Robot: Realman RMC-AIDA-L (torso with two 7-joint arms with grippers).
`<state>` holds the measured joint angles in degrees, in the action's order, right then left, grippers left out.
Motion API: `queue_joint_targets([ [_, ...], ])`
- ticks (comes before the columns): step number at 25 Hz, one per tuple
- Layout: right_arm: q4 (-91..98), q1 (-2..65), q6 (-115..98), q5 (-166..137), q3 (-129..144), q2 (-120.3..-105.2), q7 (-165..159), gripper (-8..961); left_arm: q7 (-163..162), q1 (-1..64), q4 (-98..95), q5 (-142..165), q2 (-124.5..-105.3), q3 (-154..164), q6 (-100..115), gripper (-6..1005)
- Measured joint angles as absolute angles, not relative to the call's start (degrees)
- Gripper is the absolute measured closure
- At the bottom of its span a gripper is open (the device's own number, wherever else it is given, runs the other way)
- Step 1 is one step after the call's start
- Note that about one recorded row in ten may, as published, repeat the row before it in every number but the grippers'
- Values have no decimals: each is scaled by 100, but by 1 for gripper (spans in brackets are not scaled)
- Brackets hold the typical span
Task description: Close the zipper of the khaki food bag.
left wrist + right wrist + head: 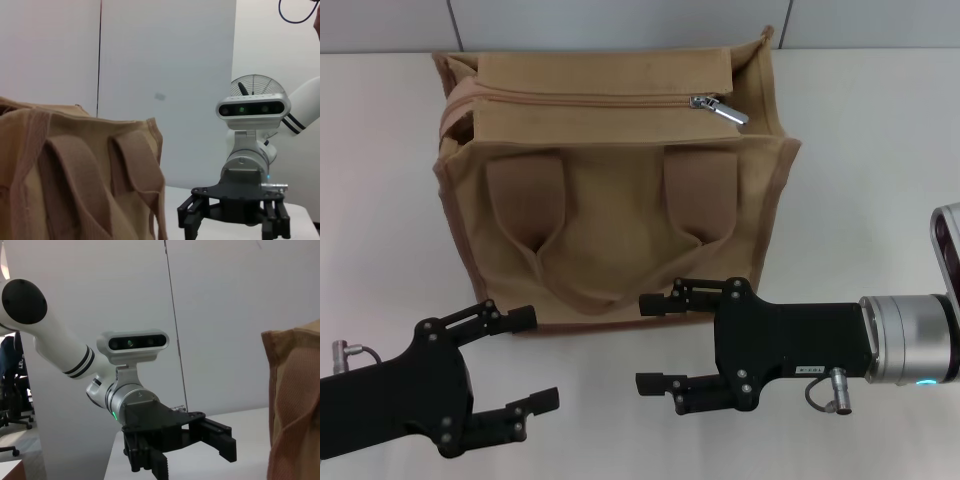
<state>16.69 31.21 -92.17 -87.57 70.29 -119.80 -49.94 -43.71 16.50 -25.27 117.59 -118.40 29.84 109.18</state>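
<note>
Both claws sit low in head view, fingers spread wide, nothing held: left claw point(525, 362) at 7 o'clock, right claw point(658, 343) at 5 o'clock, each just short of the khaki food bag point(610, 180). Bag stands on the white counter point(880, 130) at 12 o'clock, handles point(615, 215) lying flat on its near face. Zipper point(600, 100) track looks shut along top flaps, silver slider point(718, 107) at its right end; contents hidden. Small label on right claw body, unreadable.

Left wrist view: bag point(75, 175) w/ handles close by, right claw point(232, 220) beyond, open.

Right wrist view: left claw point(192, 450) open, bag edge point(295, 405) opposite.
</note>
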Motion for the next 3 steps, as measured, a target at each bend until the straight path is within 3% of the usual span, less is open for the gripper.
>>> queue_joint_targets([
  [3, 1669, 3126, -9245, -8757, 7045, -11980, -4993, 195, -4371, 1652, -2527, 11760, -11842, 2976, 10837, 198],
])
